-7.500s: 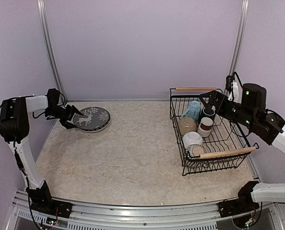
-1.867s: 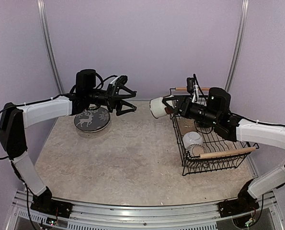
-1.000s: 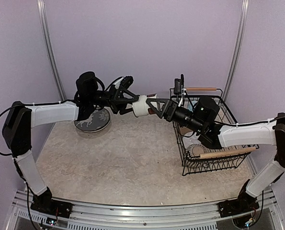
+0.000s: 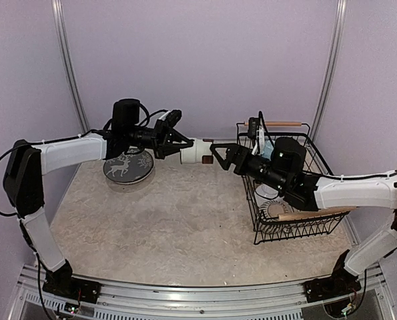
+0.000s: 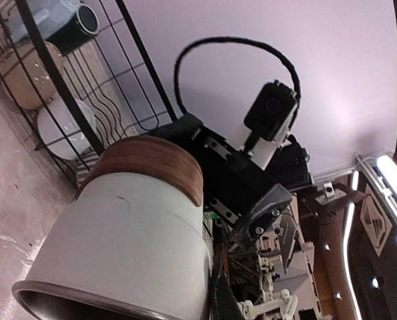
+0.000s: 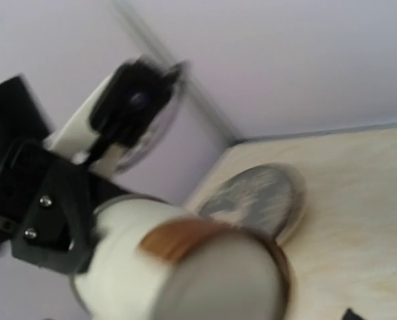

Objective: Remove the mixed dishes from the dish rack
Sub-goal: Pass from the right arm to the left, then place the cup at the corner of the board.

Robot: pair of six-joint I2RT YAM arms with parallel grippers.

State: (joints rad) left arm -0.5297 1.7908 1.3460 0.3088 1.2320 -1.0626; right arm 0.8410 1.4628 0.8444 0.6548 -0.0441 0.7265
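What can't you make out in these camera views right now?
- Whether the right hand touches the cup: too small from above, blurred in its wrist view.
- Rack contents: right arm covers some from above; frame edge cuts them in left wrist view.
- Plate pattern: blurred in right wrist view.

One wire rack, one cup, two plates, one deer-patterned and one striped, two mugs, light blue and dark, two bowls, beige and white, and two robot arms, left and right.

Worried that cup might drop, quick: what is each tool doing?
Left tool: closed on the white ceramic cup with a brown base.
Right tool: open, at the cup's brown end.
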